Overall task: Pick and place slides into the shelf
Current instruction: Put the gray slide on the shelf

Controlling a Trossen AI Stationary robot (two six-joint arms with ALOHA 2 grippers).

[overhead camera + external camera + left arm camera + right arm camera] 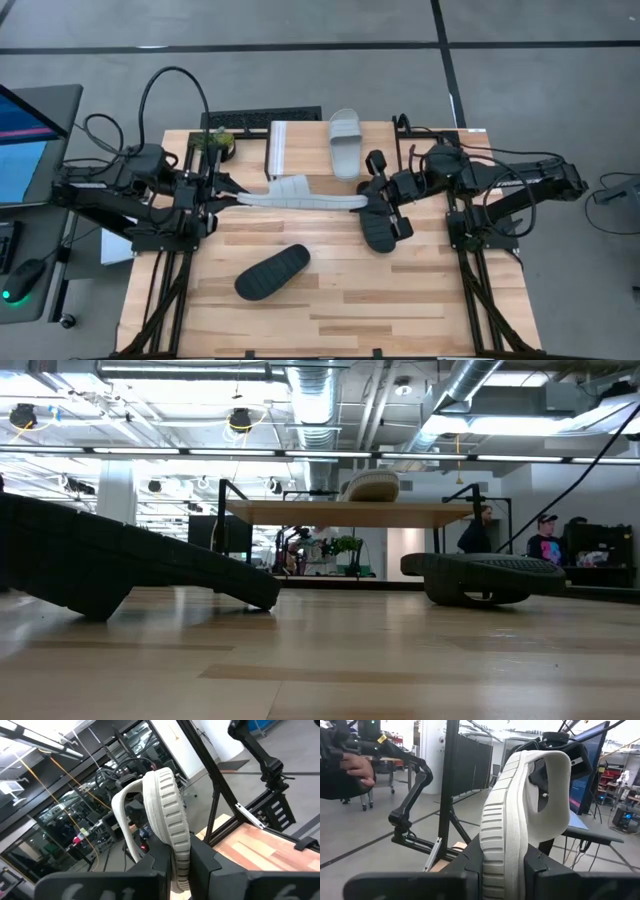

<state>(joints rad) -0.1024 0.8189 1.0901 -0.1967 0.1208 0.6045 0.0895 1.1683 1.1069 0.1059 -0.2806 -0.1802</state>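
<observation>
Slides are half sorted: one light grey slide (344, 141) lies on the shelf (300, 128), while the other grey slide (300, 193) hangs above mid-table, clamped at one end by the left gripper (228, 197) and at the other by the right gripper (372, 195), probably a handover toward the shelf; two black slides (272, 273) wait on the table (420, 300).

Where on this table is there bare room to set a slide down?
Bare table lies between the lone black slide and the table's right edge. Crowded: the middle, where left gripper and right gripper both clamp a grey slide, second black slide beside the right one.
</observation>
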